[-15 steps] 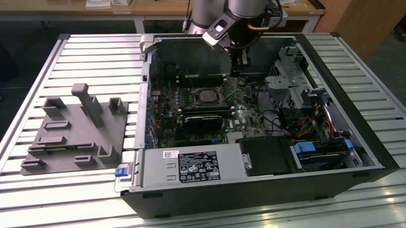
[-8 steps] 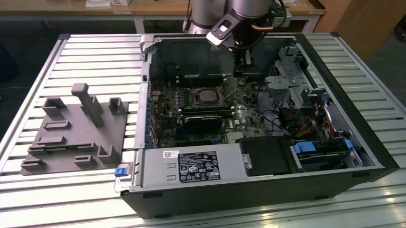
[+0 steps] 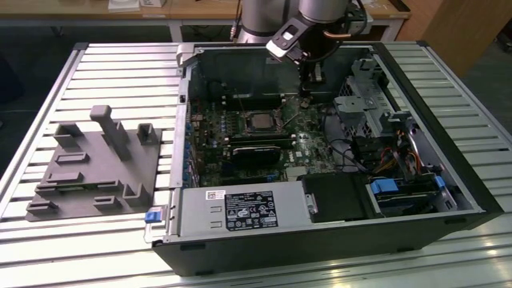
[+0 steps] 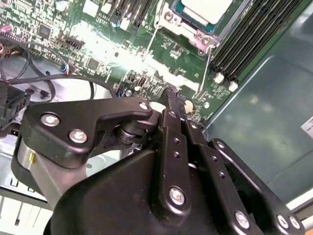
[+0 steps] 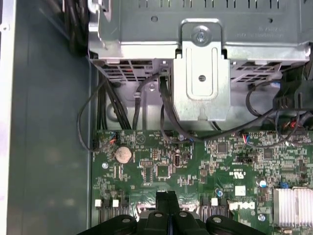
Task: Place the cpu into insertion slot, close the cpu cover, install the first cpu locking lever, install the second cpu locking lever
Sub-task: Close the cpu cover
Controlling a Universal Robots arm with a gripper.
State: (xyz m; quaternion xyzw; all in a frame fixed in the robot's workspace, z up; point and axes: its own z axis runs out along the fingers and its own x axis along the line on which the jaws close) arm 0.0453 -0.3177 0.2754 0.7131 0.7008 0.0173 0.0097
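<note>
Hand (image 4: 172, 95) pressed together, apparently empty, near but apart from the cpu (image 4: 203, 8)

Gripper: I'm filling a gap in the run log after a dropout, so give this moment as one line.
gripper shut, empty | over motherboard, apart from cpu | cpu lies in insertion slot

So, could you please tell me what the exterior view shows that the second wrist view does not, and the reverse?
Exterior view: the whole computer case on the slatted table, with a grey fixture at the exterior view's left. Second wrist view: the black linkage of the gripper up close, shut above the board. Both: the gripper, the cpu in place, and the green motherboard.
</note>
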